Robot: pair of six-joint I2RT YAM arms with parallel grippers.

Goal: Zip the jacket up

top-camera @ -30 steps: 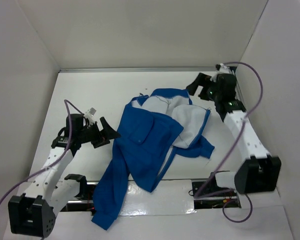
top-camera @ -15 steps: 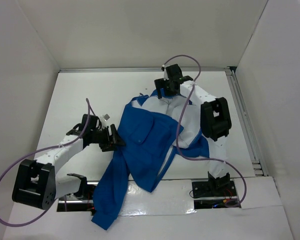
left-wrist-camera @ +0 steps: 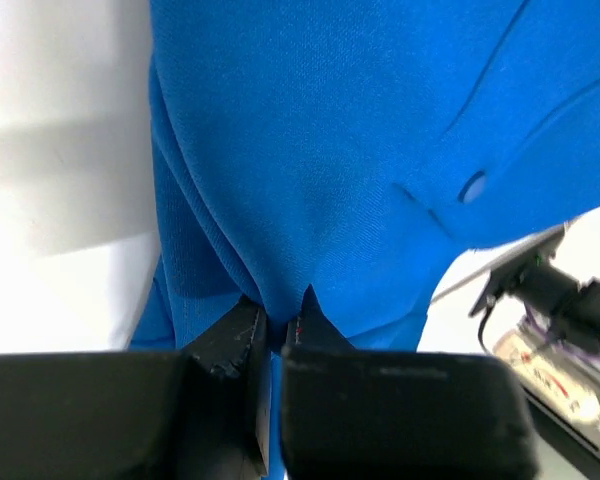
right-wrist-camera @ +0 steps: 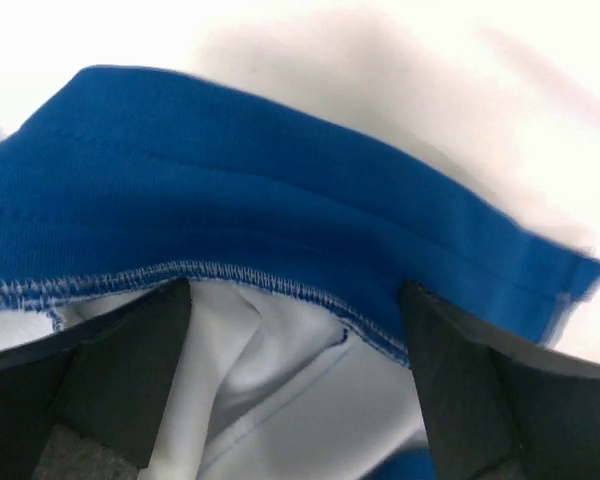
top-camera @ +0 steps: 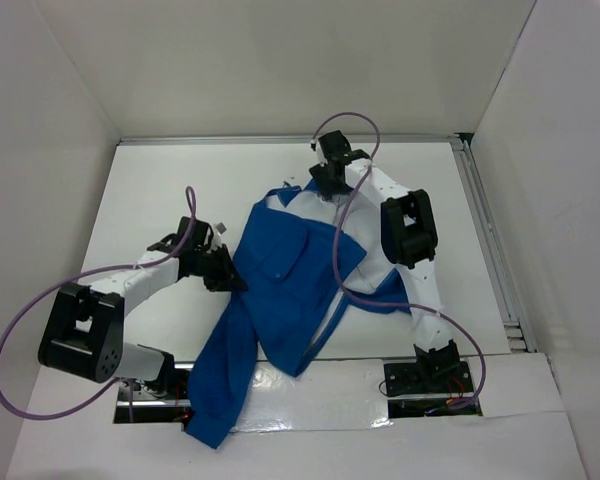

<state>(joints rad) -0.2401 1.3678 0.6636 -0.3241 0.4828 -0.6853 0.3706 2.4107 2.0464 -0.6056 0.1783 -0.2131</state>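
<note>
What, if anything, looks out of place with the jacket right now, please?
The jacket lies crumpled and askew, unzipped, with its white lining exposed. One sleeve trails past the near edge of the table, where it could snag.

The white table (top-camera: 160, 190) carried the royal-blue jacket (top-camera: 280, 290), which lay crumpled across its middle, collar toward the far side, with white lining showing there. One long sleeve trailed down and reached past the table's near edge.
</note>
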